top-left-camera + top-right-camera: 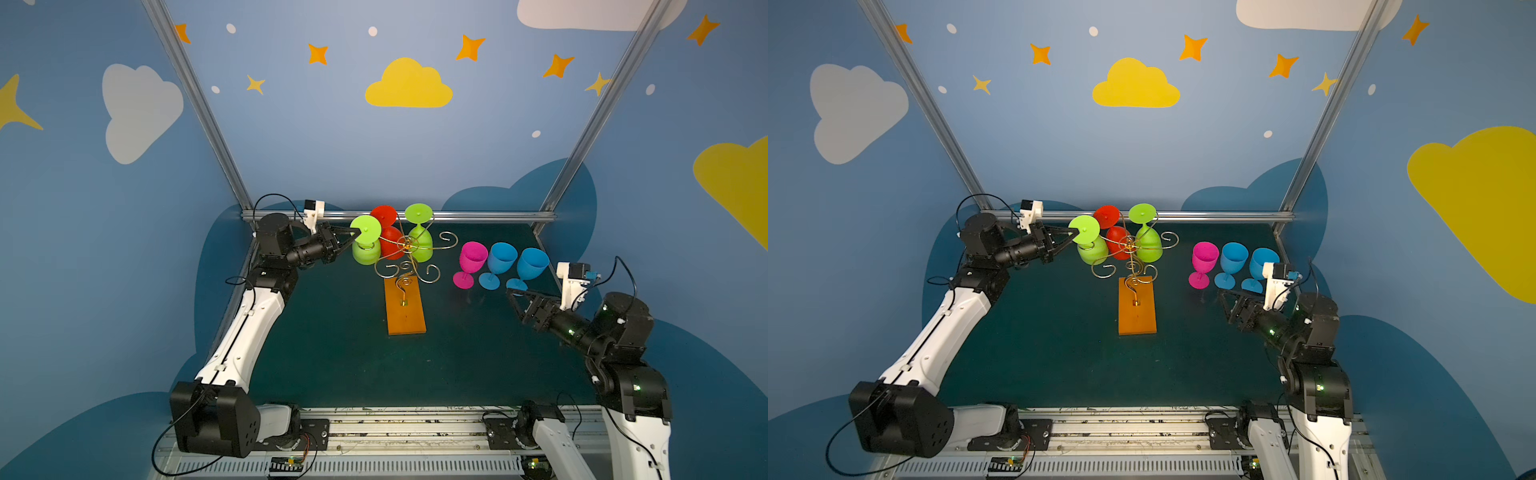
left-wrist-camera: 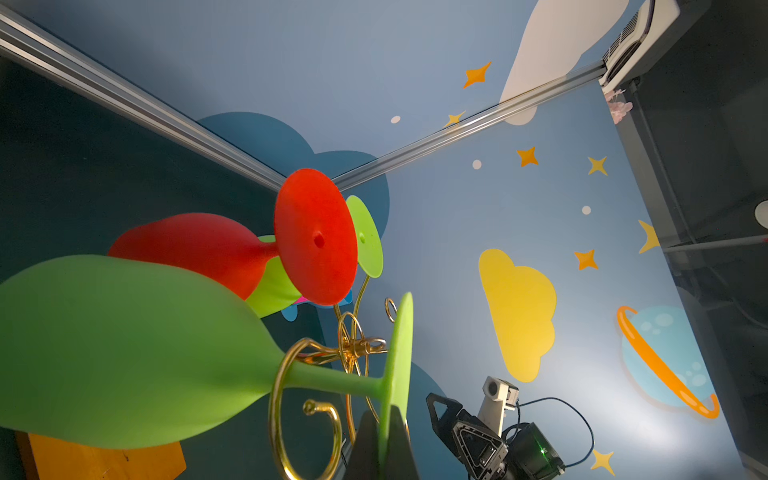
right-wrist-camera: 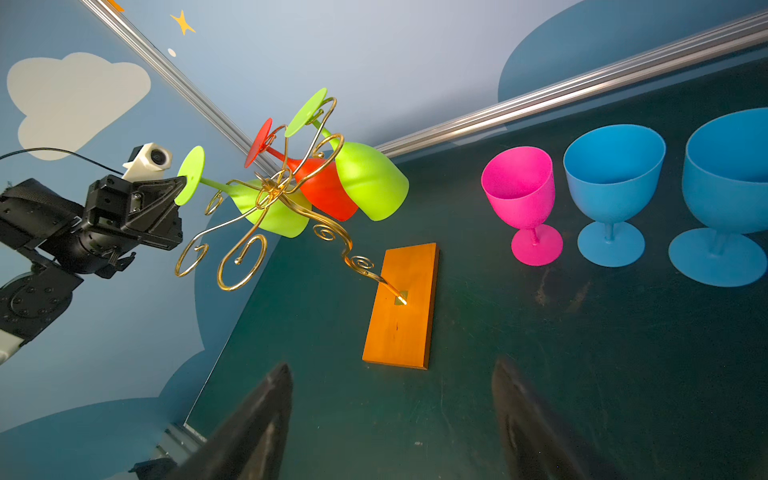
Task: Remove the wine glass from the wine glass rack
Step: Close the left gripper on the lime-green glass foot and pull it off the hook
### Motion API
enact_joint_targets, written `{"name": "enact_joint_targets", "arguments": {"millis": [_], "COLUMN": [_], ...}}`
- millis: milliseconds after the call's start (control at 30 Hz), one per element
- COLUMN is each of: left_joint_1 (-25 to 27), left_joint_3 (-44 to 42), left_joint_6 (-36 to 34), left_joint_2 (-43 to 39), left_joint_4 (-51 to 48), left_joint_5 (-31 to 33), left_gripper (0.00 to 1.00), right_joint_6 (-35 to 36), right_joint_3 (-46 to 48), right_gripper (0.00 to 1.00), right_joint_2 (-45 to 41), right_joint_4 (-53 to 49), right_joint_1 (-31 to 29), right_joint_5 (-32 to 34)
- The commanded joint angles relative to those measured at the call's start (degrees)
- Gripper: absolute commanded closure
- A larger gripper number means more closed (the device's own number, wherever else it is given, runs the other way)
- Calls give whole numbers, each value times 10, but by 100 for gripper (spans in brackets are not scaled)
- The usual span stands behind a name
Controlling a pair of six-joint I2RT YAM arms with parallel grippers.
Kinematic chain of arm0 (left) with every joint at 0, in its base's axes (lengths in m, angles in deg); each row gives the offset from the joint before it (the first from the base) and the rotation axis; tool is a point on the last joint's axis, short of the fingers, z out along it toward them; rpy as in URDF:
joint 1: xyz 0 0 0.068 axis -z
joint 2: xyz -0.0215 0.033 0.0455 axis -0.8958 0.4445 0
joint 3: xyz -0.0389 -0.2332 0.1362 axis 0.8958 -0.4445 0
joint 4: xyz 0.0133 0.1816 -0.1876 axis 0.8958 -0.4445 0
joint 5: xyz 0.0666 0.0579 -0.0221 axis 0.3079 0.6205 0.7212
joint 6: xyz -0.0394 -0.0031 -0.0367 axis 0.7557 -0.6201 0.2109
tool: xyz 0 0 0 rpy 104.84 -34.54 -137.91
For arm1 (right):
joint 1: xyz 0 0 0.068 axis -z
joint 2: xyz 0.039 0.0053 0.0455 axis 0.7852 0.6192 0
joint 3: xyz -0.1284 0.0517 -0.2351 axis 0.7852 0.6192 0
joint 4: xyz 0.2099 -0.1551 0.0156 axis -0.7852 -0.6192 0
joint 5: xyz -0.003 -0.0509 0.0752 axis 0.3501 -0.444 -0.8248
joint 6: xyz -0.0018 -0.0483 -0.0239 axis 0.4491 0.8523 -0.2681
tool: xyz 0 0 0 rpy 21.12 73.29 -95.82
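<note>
The wine glass rack [image 1: 409, 245] is a gold wire stand on an orange wooden base [image 1: 405, 307], mid-table in both top views. A green wine glass [image 1: 365, 249] hangs upside down from its left arm, its stem through a gold loop [image 2: 282, 374]. My left gripper [image 1: 355, 236] is shut on the rim of that glass's foot disc [image 2: 399, 353], one finger on each face. My right gripper [image 3: 391, 365] is open and empty, high over the mat to the right of the base [image 3: 403, 307].
A red glass [image 1: 390, 241] and a second green glass [image 1: 419, 245] also hang on the rack. A pink glass [image 1: 471, 259] and two blue glasses [image 1: 500, 262] stand upright on the mat right of the rack, just beyond my right gripper. A metal rail [image 1: 478, 216] runs behind.
</note>
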Motion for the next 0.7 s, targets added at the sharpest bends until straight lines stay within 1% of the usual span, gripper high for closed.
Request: {"name": "enact_joint_targets", "arguments": {"millis": [0,333,667], "left_joint_1": [5,32,34], "left_joint_3": [20,26,-5], "left_joint_6": [0,-17,-59], "left_joint_2": [8,15,-27], "left_joint_4": [25,8,-44], "left_joint_5": [5,-17,-30], "left_gripper": [97,97,97], "right_joint_6": [-1,-4,-4], "right_joint_3": [-11,-10,-10], "right_gripper": [25,25,25], "right_joint_2": [-7,-4,1], "right_joint_4": [-2,4,4], "right_joint_1": [-1,-2,-1], "right_joint_5": [2,-2,-6]}}
